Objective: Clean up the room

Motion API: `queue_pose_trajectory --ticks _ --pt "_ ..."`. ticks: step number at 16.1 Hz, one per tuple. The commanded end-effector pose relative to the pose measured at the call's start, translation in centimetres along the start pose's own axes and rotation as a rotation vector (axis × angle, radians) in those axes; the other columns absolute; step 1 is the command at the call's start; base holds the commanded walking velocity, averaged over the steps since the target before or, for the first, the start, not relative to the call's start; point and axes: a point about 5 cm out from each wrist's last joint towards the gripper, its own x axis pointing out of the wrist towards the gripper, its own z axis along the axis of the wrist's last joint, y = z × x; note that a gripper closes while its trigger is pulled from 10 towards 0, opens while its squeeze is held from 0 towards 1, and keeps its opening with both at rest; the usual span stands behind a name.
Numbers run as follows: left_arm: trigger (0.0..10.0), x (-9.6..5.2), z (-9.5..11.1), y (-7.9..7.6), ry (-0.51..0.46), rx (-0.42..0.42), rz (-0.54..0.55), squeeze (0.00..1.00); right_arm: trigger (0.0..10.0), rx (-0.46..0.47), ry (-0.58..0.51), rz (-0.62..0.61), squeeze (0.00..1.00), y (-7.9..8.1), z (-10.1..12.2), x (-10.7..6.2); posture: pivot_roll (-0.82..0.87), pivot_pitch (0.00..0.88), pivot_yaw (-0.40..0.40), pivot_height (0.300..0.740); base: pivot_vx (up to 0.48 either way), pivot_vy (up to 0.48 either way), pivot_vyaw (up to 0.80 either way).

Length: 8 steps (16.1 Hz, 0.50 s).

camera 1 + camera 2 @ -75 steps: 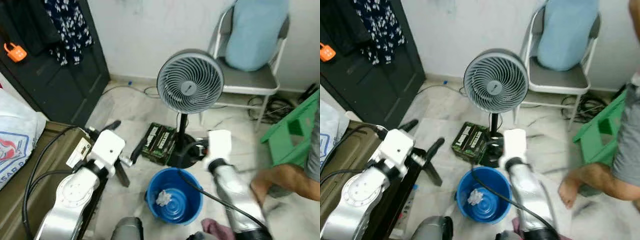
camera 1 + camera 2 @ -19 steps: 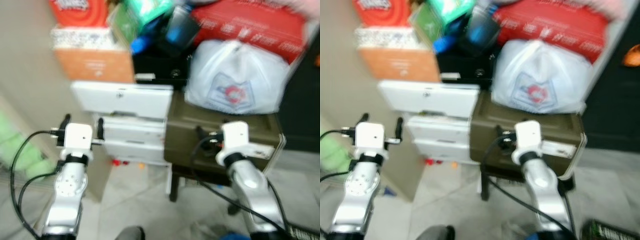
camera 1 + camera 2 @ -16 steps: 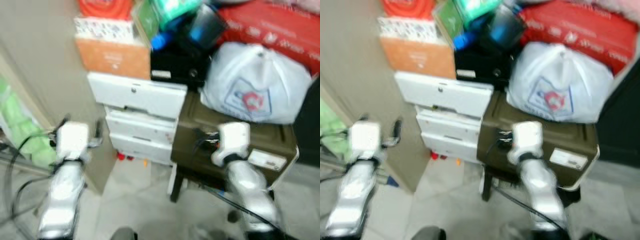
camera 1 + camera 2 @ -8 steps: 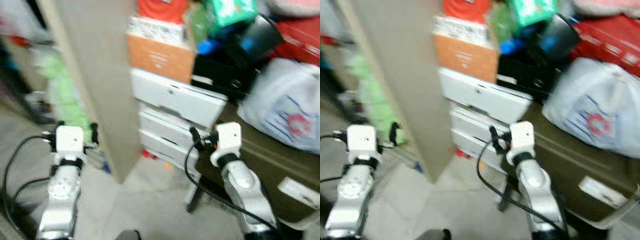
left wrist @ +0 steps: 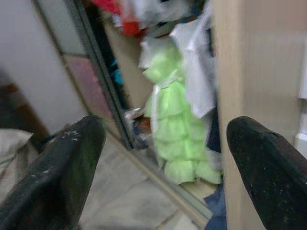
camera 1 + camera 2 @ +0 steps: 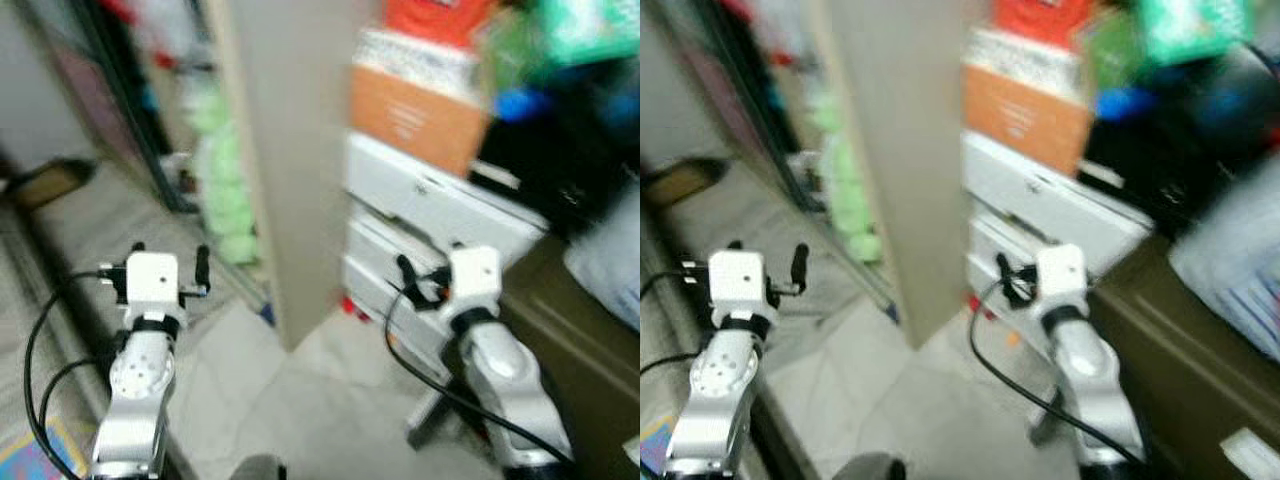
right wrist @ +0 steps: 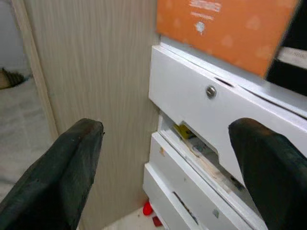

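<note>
My left gripper (image 6: pixel 168 251) is held out over the pale floor, open with nothing between its fingers. In its wrist view the left gripper (image 5: pixel 168 139) faces light green clothing (image 5: pixel 180 139) hanging inside an open wardrobe. My right gripper (image 7: pixel 168 139) is open and empty too. It points at a white drawer unit (image 7: pixel 211 120) whose upper drawer stands slightly ajar, with an orange box (image 7: pixel 225 28) on top. Small red bits (image 7: pixel 148 209) lie on the floor at the unit's foot.
A tall beige wardrobe panel (image 6: pixel 290 150) stands between the two grippers. An olive trunk (image 6: pixel 580 330) sits to the right of the drawers, with blurred clutter (image 6: pixel 560 90) piled above. A dark sliding-door track (image 5: pixel 103 96) edges the wardrobe. Pale tiled floor (image 6: pixel 330 400) lies ahead.
The whole picture has swung left, so the camera has turned: the trunk and white bag have slid off to the right and the wardrobe has come into view. Both grippers remain open.
</note>
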Motion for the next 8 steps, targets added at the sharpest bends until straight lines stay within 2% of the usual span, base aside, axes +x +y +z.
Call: queue_pose_trajectory --ticks 1,6,8 --pt "10.0 0.09 0.03 0.55 0.002 0.012 0.014 0.00 10.0 0.017 -0.020 0.030 0.00 0.84 0.49 0.33 -0.02 0.000 -0.009 0.740 0.000 0.000 0.80" --pt "10.0 0.15 0.07 0.36 0.001 0.002 -0.004 0.00 10.0 0.026 -0.025 0.035 0.00 0.84 0.54 0.32 -0.03 0.000 -0.008 0.740 0.000 0.000 0.80" --pt "10.0 0.12 0.23 0.20 -0.017 -0.011 -0.040 0.00 10.0 0.044 -0.027 0.032 0.00 0.85 0.57 0.36 -0.03 0.000 -0.009 0.740 0.000 0.000 0.00"
